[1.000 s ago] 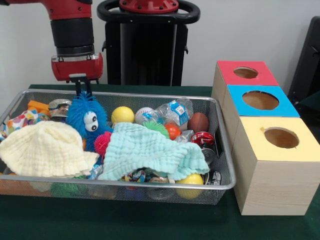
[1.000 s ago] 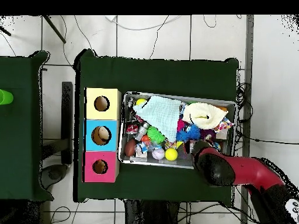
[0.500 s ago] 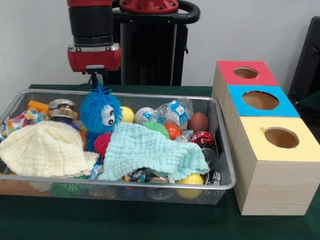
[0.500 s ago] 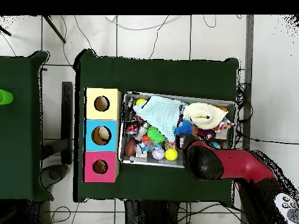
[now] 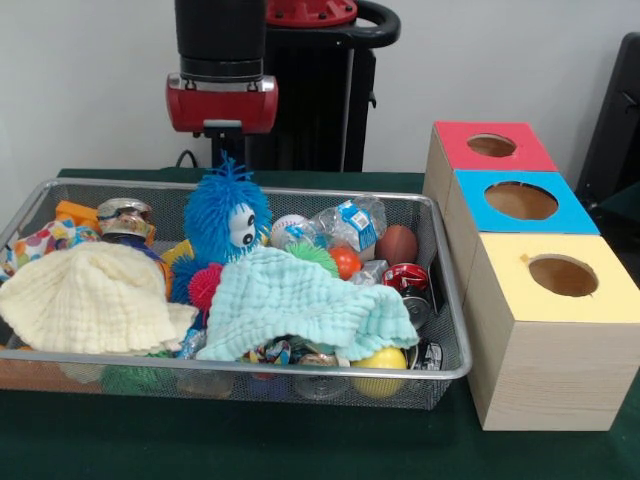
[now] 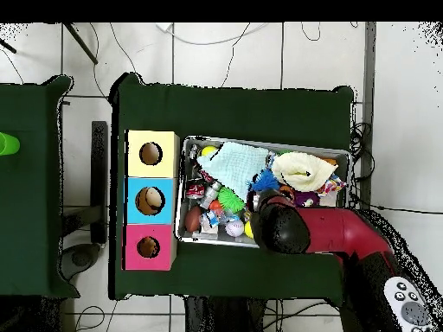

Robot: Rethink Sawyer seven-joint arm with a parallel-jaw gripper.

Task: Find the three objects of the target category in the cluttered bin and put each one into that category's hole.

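A dark green counter (image 5: 300, 445) stands before a pale wall; from above, a tiled floor with loose cables surrounds it. On the counter sit a wire mesh bin (image 5: 445, 300) and, beside it, a row of three wooden boxes with round holes on top: a red box (image 5: 455, 145), a blue box (image 5: 570, 212) and a yellow box (image 5: 600, 295).

The bin is heaped with clutter: a cream cloth (image 5: 85, 300), a mint cloth (image 5: 300, 300), a small brown football (image 5: 397, 243), a baseball (image 5: 287, 224), a crumpled plastic bottle (image 5: 345, 222), a red can (image 5: 405, 277), a yellow ball (image 5: 380, 360) and a glass jar (image 5: 123, 215).

The blue fuzzy toy (image 5: 225, 215) with googly eyes hangs upright directly under the hand (image 5: 225, 155), above the bin's back middle, its lower part among the clutter. The hand is grasping the toy's top tuft.
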